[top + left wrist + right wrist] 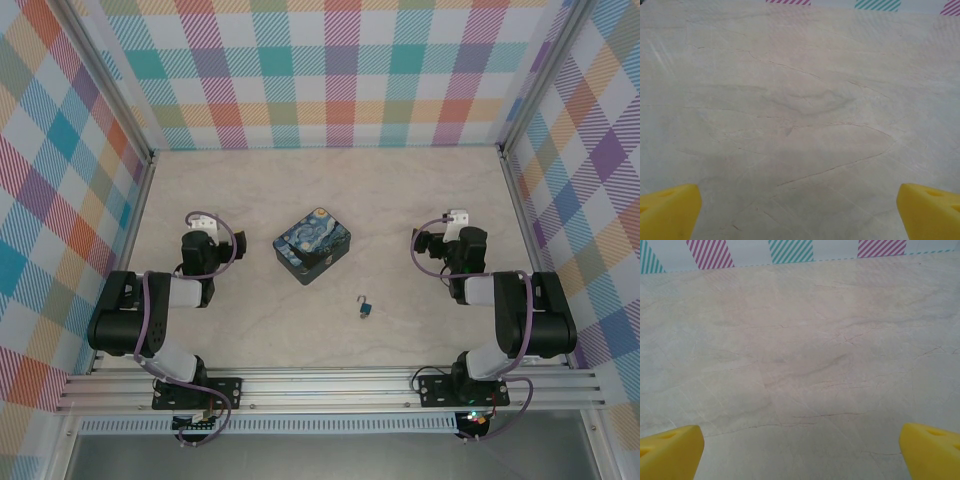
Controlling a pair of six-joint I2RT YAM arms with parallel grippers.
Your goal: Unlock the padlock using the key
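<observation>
The tiny blue padlock lies on the marble tabletop, in front of and to the right of the painted tin, between the two arms. A dark sliver at its near-left side looks like the key; it is too small to tell whether it touches the lock. My left gripper hovers far to the left of the lock, and my right gripper is off to its right and farther back. In the left wrist view the yellow fingertips stand wide apart over bare table. The right wrist view shows its fingertips likewise, with nothing between them.
A dark-blue Starry Night tin sits mid-table, between the grippers. Plaid walls close off the left, back and right. An aluminium rail carrying both arm bases runs along the near edge.
</observation>
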